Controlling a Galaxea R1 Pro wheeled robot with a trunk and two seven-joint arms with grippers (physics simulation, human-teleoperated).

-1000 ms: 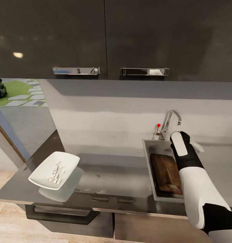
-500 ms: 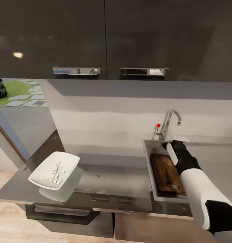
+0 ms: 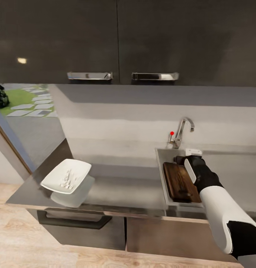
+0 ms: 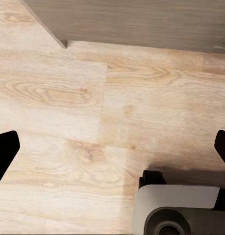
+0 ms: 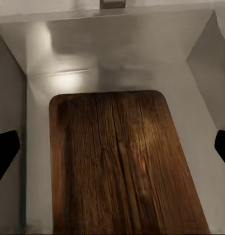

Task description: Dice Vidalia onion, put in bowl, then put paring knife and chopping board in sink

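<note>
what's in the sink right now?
The chopping board lies flat in the sink, filling most of the basin; the open right claw hangs above it. The robot's arm covers the board's right edge. No knife is visible; whether one lies under the board cannot be told.

Dark glossy wall cabinets (image 3: 117,37) (chrome handles (image 3: 90,76)) hang over a pale backsplash (image 3: 143,123); light wood floor (image 4: 92,98) below.

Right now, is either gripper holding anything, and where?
Nothing held. Right gripper is open above the dark brown wooden chopping board in the steel sink; left gripper is open too.
</note>
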